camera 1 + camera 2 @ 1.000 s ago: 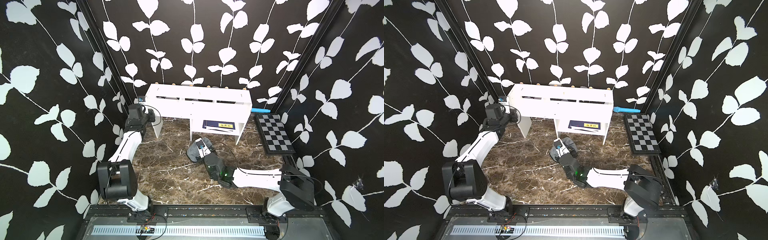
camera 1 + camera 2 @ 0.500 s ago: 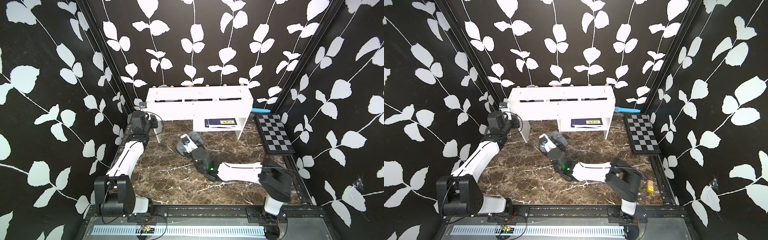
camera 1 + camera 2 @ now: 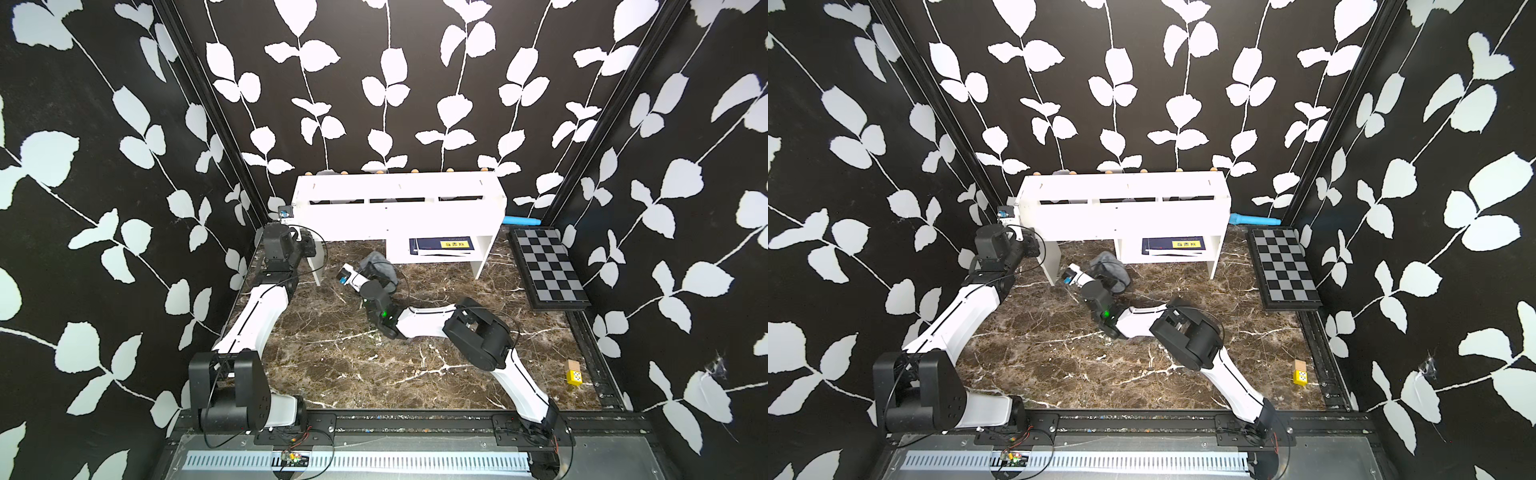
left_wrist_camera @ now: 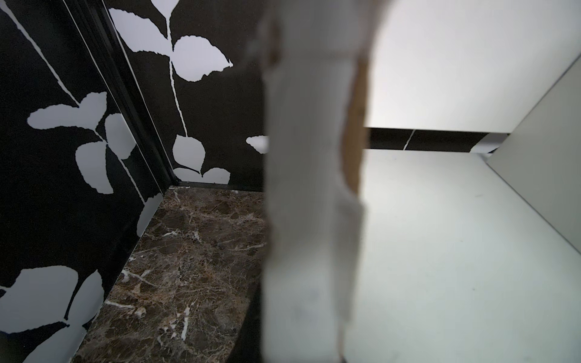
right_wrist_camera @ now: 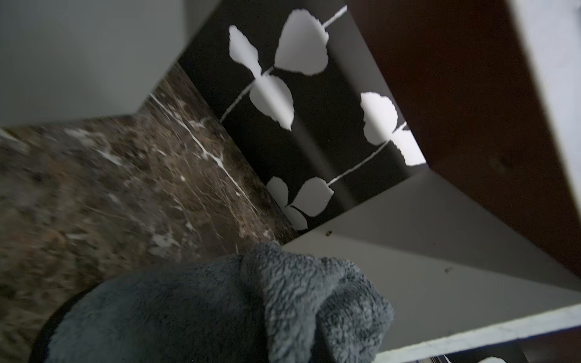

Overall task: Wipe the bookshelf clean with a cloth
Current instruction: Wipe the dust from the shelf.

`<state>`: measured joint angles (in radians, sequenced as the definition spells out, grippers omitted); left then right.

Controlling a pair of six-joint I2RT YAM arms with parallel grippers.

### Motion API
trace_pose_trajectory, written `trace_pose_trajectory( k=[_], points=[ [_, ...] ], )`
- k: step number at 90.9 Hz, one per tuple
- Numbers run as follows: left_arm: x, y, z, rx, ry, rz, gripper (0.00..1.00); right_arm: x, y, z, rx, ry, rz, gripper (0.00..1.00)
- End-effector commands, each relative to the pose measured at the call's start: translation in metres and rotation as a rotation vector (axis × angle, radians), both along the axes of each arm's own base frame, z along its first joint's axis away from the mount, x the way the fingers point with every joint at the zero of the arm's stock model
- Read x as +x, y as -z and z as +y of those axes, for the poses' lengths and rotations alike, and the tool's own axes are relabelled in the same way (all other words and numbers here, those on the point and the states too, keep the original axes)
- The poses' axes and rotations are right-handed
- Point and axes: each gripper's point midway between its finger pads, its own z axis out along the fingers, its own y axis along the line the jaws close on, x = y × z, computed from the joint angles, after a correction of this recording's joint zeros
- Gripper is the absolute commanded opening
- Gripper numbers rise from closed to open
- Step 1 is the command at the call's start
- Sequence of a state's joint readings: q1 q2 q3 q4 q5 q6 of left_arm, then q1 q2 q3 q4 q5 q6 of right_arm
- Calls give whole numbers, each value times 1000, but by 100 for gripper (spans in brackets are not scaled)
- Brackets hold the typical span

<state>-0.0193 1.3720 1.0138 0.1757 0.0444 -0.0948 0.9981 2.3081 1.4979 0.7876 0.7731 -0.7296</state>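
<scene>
One long low white board bookshelf (image 3: 399, 220) stands by the back wall, its long axis running left to right and its open front facing the two arms. The left gripper (image 3: 311, 248) is clamped on its left leg panel. One bunched grey microfibre cloth (image 3: 380, 266) sits just before the shelf's lower cubby, with the right gripper (image 3: 370, 272) closed tight in it.

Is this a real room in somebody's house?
Probably not: it looks like a robot test booth. Leaf-print walls box in a marble-look table; the left arm and right arm are mounted on a front rail.
</scene>
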Motion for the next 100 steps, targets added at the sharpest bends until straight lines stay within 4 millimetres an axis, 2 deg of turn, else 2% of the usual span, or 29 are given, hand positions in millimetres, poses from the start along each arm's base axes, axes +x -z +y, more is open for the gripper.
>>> trace_pose_trajectory(
  k=[1,5,10,17,26,35,57,62,69,89,93,100],
  points=[
    [-10,-28,-28,-224,96,-67,0,8,-1,-15,-1,64,11,0],
    [-10,-27,-28,-225,96,-66,0,10,3,-18,-33,74,15,0],
    [-11,-26,-28,-225,96,-68,0,13,-2,-18,-51,80,-7,0],
    [-12,-27,-27,-225,93,-82,0,16,-19,-13,-81,86,-46,0],
    [-12,-28,-26,-224,89,-86,0,20,-50,-12,-103,121,-134,0],
    [-12,-25,-25,-217,84,-79,0,22,-66,-14,-108,150,-185,0],
    [-12,-24,-24,-213,79,-77,0,30,-70,-14,-99,212,-193,0],
    [-13,-23,-24,-211,77,-79,0,29,-68,-13,-90,208,-175,0],
    [-12,-24,-24,-212,79,-79,0,27,-53,-14,-76,194,-132,0],
    [-12,-23,-25,-216,83,-75,0,12,10,-27,-26,151,74,0],
    [-12,-24,-26,-219,86,-76,0,11,13,-29,-6,150,96,0],
    [-12,-24,-26,-224,88,-76,0,11,3,-33,20,161,96,0]
  ],
)
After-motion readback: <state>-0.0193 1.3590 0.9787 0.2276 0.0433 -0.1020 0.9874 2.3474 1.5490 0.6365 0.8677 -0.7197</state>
